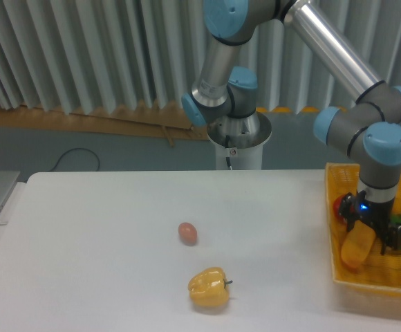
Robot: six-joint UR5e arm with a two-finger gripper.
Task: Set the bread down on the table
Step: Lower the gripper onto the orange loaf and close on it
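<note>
Orange-yellow bread (356, 249) lies tilted, off the white table (104, 263).
</note>
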